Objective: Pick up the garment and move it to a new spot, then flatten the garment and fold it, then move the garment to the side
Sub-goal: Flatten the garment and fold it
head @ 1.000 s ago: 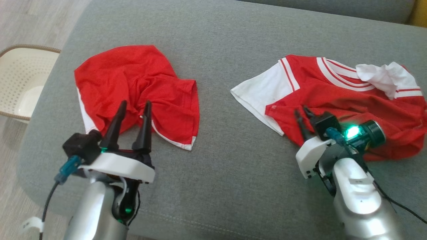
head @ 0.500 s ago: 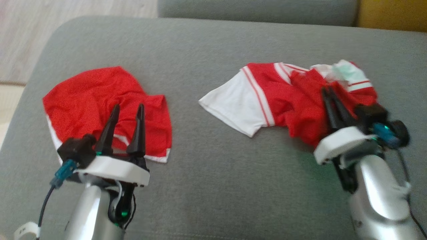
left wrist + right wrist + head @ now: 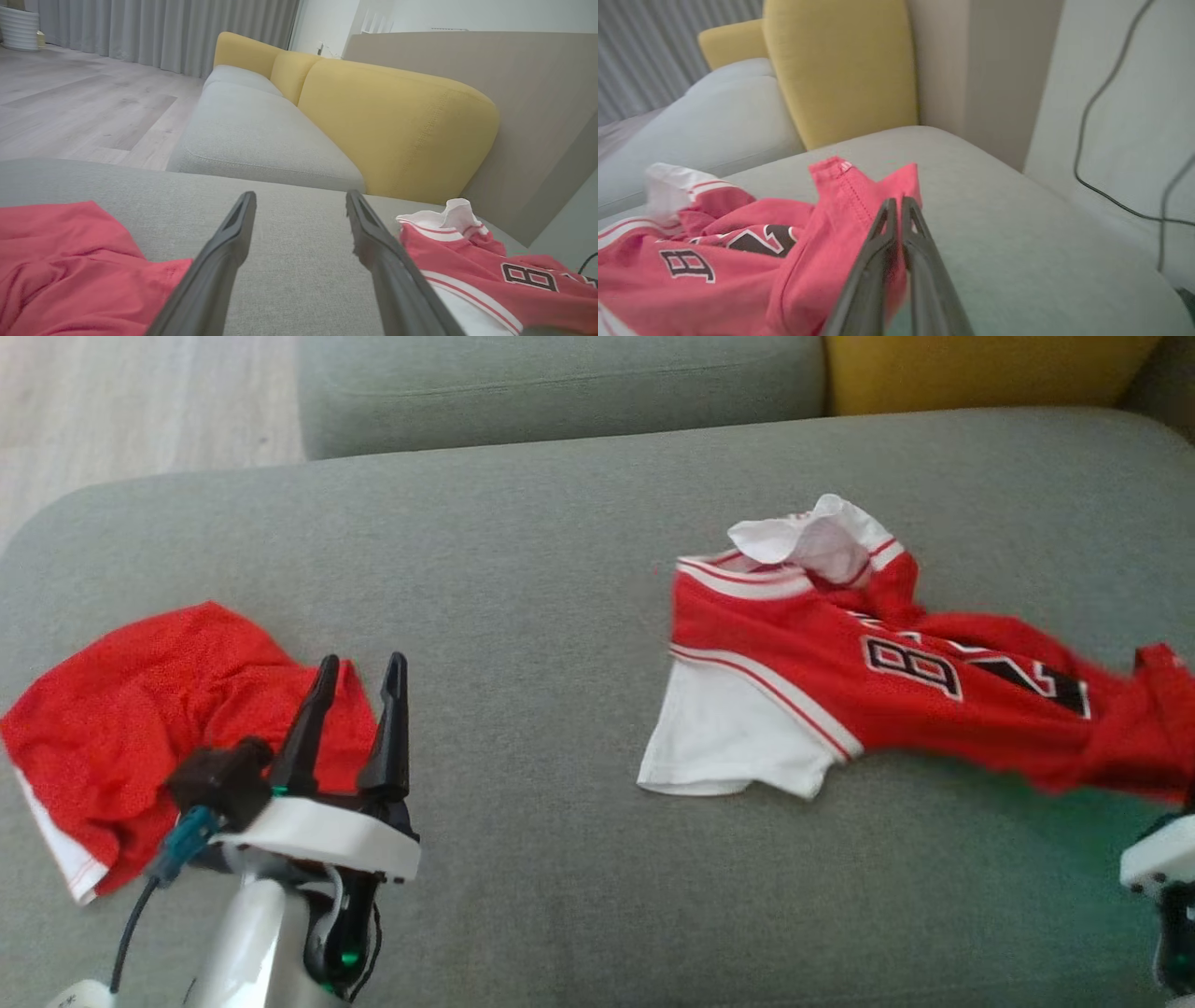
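garment: red jersey with a white sleeve and black number, on the right half of the grey sofa seat, strung out towards the right edge of the head view. The other white sleeve is bunched at the far end and the body is crumpled, not flat.
right tool: fingers pressed together with a red hem corner of the jersey pinched between them. The stitched edge stands up just past the tips.
left tool: spread wide and holding nothing, above the sofa seat with the red shorts just behind it.
other: yellow backrest beyond the seat, well apart from the cloth.
handling: looks like thin, light sports knit — floppy, no stiffness. From one pinch point it will likely sag and trail. The fabric may be slick, so a narrow grip could slip.
where to hold: the doubled hem or a shoulder seam, since thicker stitching gives more bite. A second hold at the opposite hem corner would let it hang flat.
risk: a one-corner hold tends to twist the body and tuck the sleeve under.
step: judged as the move to a new spot — flattening and folding not yet done.
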{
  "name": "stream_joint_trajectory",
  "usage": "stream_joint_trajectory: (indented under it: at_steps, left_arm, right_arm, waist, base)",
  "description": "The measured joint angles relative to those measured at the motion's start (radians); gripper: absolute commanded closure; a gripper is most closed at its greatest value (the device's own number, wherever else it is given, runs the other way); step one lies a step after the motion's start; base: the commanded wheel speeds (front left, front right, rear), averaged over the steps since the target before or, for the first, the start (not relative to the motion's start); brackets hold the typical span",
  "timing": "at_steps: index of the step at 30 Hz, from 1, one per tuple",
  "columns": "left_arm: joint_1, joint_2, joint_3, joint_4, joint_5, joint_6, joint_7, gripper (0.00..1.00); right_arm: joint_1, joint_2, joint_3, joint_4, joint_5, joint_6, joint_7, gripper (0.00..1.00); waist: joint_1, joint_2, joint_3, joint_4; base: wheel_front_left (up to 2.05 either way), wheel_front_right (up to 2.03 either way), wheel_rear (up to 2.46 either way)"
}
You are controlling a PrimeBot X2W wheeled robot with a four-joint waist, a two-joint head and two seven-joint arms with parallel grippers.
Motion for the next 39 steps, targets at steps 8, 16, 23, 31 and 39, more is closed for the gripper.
stream_joint_trajectory:
  at_steps: [8, 16, 23, 31, 39]
  left_arm:
    - [-0.001, 0.0, -0.004, 0.005, 0.0, 0.0, 0.0, 0.0]
    - [-0.001, 0.0, -0.008, 0.012, 0.0, 0.0, 0.0, 0.0]
    - [0.001, 0.0, -0.025, 0.01, -0.003, 0.0, 0.0, 0.0]
    - [0.015, 0.0, -0.03, 0.009, -0.003, 0.0, 0.0, 0.0]
    - [-0.007, 0.0, -0.07, 0.015, -0.019, 0.0, 0.0, 0.0]
  right_arm:
    - [-0.019, 0.002, 0.081, -0.027, -0.05, 0.0, -0.074, 0.0]
    - [0.015, 0.001, 0.382, -0.092, -0.008, 0.0, -0.146, 0.0]
    - [0.081, 0.001, 0.48, -0.044, -0.009, 0.0, -0.174, 0.0]
    - [-0.015, 0.0, 0.554, -0.041, -0.065, 0.0, -0.13, 0.0]
    - [-0.249, -0.008, 0.596, 0.139, -0.158, 0.0, 0.02, 0.0]
  waist:
    - [0.0, 0.0, 0.011, -0.021]
    - [0.0, 0.0, -0.005, -0.008]
    - [0.0, 0.0, -0.018, 0.019]
    - [0.0, 0.0, 0.001, 0.072]
    - [0.0, 0.0, 0.068, 0.149]
  base:
    - [0.0, 0.0, 0.0]
    - [0.0, 0.0, 0.0]
    - [0.0, 0.0, 0.0]
    - [0.0, 0.0, 0.0]
    - [0.0, 0.0, 0.0]
